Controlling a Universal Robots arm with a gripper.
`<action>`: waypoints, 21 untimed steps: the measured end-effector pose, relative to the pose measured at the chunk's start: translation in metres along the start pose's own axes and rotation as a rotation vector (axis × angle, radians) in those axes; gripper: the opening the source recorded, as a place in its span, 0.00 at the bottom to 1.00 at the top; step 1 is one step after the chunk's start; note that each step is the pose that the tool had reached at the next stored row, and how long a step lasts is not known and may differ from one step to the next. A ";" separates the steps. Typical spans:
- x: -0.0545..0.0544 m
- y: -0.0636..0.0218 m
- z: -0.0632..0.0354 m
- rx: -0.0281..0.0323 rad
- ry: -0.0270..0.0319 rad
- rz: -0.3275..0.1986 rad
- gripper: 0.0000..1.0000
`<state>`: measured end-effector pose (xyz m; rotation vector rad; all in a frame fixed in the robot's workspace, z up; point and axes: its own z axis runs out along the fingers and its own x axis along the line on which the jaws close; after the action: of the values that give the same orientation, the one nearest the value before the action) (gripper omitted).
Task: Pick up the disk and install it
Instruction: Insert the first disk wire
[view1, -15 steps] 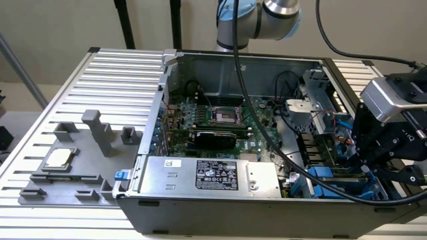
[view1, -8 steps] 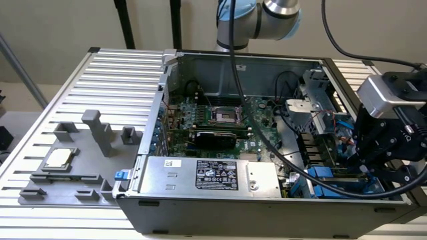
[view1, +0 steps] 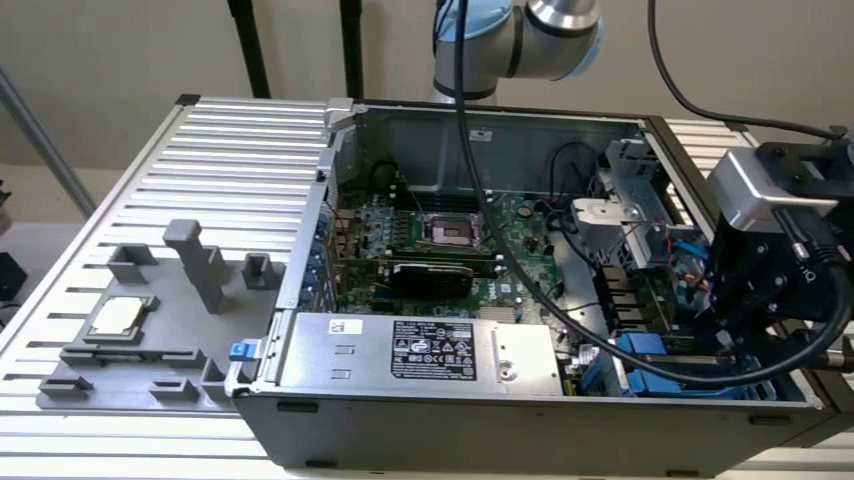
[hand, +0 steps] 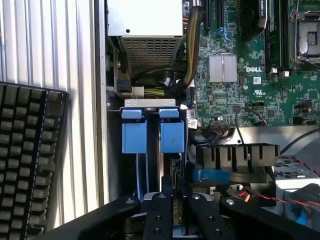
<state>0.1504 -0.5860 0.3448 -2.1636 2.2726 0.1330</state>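
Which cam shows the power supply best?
Exterior view: the power supply lies in full along the camera-side wall of the case, with its black label facing up. The wrist view catches part of it: a plain silver face and a perforated grille.

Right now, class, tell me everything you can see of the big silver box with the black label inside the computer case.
The silver box is a rectangular sheet-metal unit. In the exterior view it lies flat along the near wall of the case, beside the green motherboard. Its top carries a black label with white print and a small white sticker. In the wrist view one end is a perforated grille, with a bundle of yellow and black cables beside it.
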 end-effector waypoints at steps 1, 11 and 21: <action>-0.002 0.0002 0.0004 0.0001 0.0041 0.000 0.17; -0.012 0.0012 0.0033 0.0020 0.0326 0.006 0.17; -0.012 0.0004 0.0037 0.0032 0.0385 0.025 0.17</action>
<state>0.1504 -0.5740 0.3418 -2.1558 2.3188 0.0886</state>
